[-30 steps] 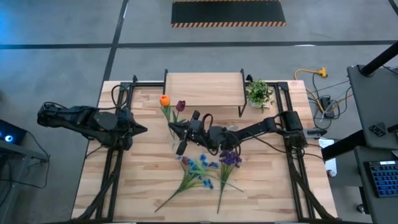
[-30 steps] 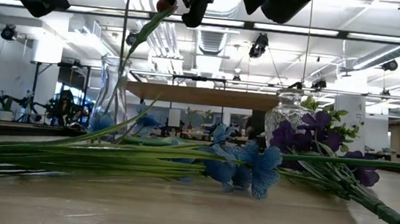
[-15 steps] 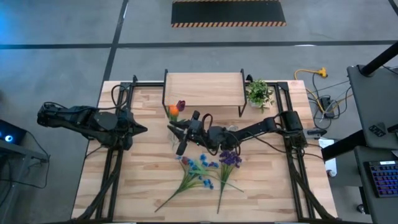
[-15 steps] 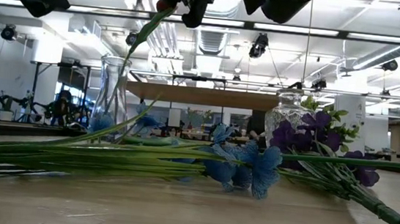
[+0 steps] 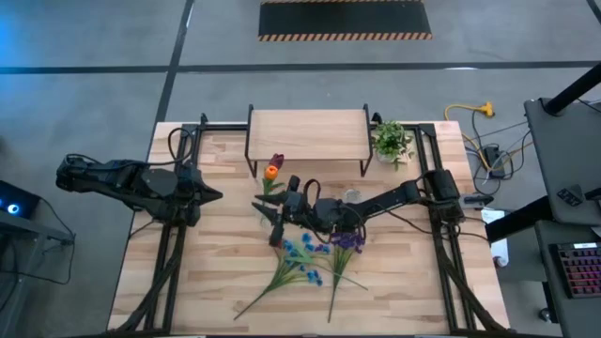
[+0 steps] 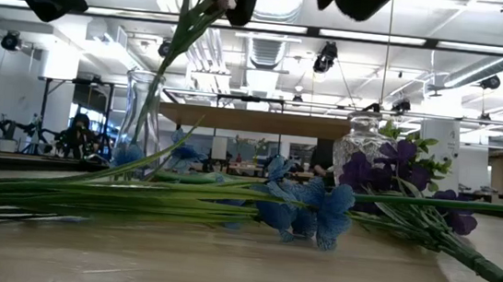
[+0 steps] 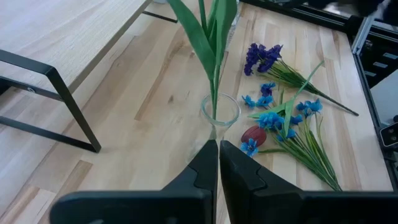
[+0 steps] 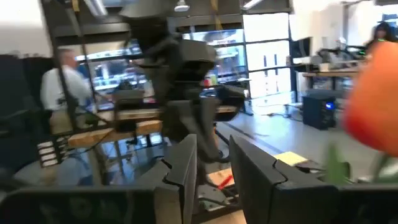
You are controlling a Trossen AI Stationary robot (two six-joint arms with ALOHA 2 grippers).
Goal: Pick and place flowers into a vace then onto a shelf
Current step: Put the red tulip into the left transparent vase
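In the vase, just 10 o'clock of table centre: two green stems, upright with a slight lean. Topped by a dark tulip and an orange bud, both heads toward 12 o'clock of the vase, short of the shelf. Flat on the table at 5 o'clock of the vase: blue spray. At 4 o'clock, beside it: purple bunch, stem running toward 6 o'clock. Just beside the vase foot, lying loose: another red tulip.

Above the vase, close by the stems: right gripper, jaws parted by a narrow gap, nothing seen between them. At 9 o'clock of the vase, well apart, pointing at it: left gripper, jaws pressed together, empty.

At the table's 12 o'clock edge: the shelf, top bare. At 3 o'clock of the shelf: small potted plant.
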